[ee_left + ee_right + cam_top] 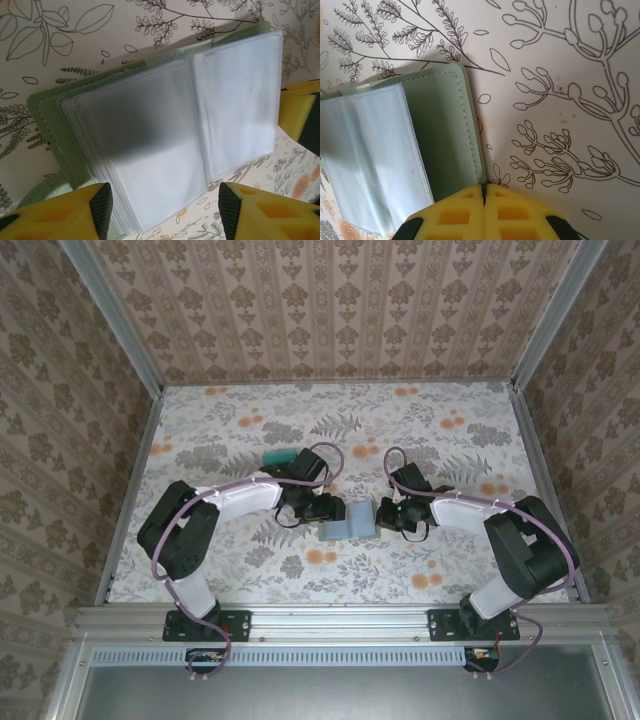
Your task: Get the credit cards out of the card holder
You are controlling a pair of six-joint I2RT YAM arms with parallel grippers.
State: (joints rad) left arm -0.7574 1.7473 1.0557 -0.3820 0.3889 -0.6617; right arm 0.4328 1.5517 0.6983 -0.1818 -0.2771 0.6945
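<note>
The card holder lies open on the flowered table between both grippers. Its clear plastic sleeves are fanned over the pale green cover, and I can make out no card inside them. My left gripper is open, its fingers standing either side of the sleeves' near edge. My right gripper is shut on the edge of the holder's green cover at its right side. A teal stack of credit cards lies on the table behind the left arm.
The flowered table is fenced by metal rails and patterned walls. The right gripper's yellow finger shows at the holder's far edge in the left wrist view. Cables loop above both wrists.
</note>
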